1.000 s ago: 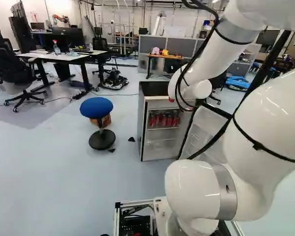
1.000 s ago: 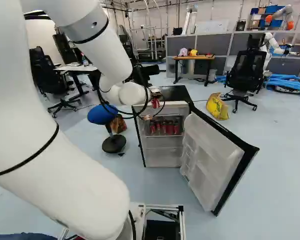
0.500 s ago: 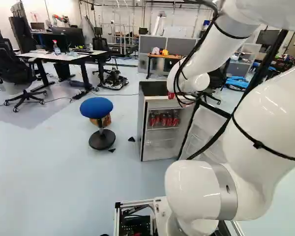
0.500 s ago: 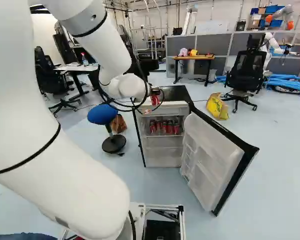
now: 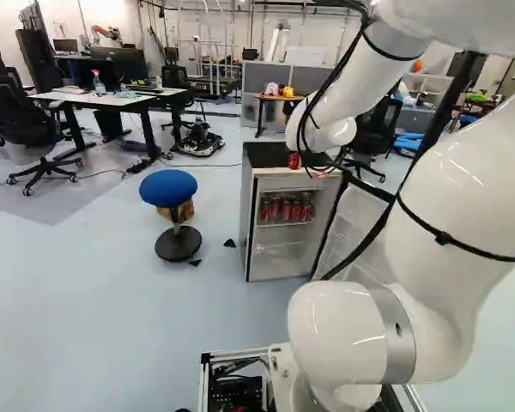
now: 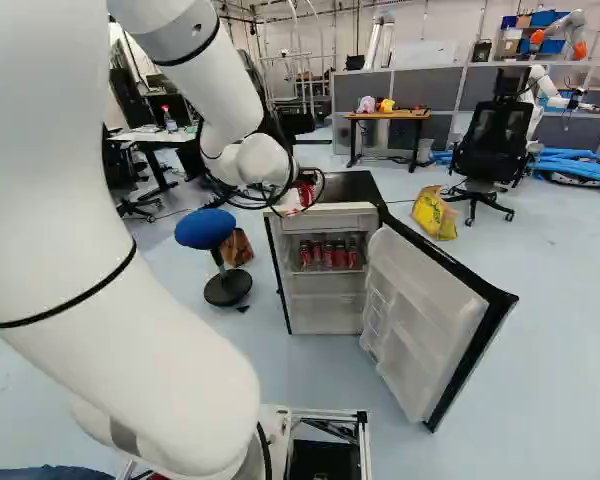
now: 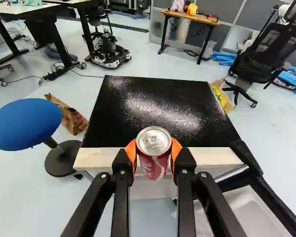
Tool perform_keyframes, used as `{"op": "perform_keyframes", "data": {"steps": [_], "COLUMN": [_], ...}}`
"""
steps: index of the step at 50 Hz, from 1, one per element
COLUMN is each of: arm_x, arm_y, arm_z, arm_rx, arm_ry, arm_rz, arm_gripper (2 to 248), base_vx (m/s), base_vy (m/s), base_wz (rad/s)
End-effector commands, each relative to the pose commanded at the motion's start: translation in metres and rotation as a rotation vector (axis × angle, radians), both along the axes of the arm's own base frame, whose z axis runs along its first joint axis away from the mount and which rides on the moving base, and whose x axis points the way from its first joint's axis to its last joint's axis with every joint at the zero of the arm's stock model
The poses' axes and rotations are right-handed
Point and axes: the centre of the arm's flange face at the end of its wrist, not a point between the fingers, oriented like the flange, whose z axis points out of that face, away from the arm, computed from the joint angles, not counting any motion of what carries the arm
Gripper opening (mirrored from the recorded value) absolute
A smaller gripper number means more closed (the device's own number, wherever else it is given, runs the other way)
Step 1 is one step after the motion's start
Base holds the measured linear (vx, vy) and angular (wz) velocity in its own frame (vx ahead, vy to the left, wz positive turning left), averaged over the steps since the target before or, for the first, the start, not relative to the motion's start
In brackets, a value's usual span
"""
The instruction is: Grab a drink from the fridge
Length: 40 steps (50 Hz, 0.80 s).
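My gripper (image 6: 308, 178) is up by the top of the small fridge (image 6: 330, 222), partly hidden by the wrist and cables. In the wrist view the gripper (image 7: 154, 151) is shut on an upright red drink can (image 7: 153, 167), an orange pad against each side. Seen from the wrist, the can overlaps the front edge of the fridge's black top (image 7: 160, 111); touching cannot be told. The fridge door (image 6: 435, 320) stands wide open. Several red cans (image 6: 328, 256) stand on the shelf inside.
A blue stool (image 5: 169, 187) stands beside the fridge, a brown paper bag (image 7: 69, 116) near it. Beyond are a yellow bag (image 6: 435, 212), an office chair (image 6: 492, 145), a small wooden table (image 6: 388, 115) and desks. Another robot (image 6: 548, 90) is at the far right.
The arm has moved up and somewhat to the left in the base views, and the can held in the gripper has moved with it. The base, the fridge and its door have stayed put.
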Motion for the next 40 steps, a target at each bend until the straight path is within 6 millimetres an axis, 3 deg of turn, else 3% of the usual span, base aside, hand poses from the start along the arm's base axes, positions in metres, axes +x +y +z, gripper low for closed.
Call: {"op": "perform_keyframes", "data": {"steps": [40], "arm_x": [0.075], "arm_y": [0.016], "arm_z": [-0.004], "arm_rx": [0.076], "arm_ry": [0.009], "arm_rz": [-0.034], "arm_gripper": [92], "base_vx": [0.0], "base_vy": [0.0], "base_wz": [0.0]}}
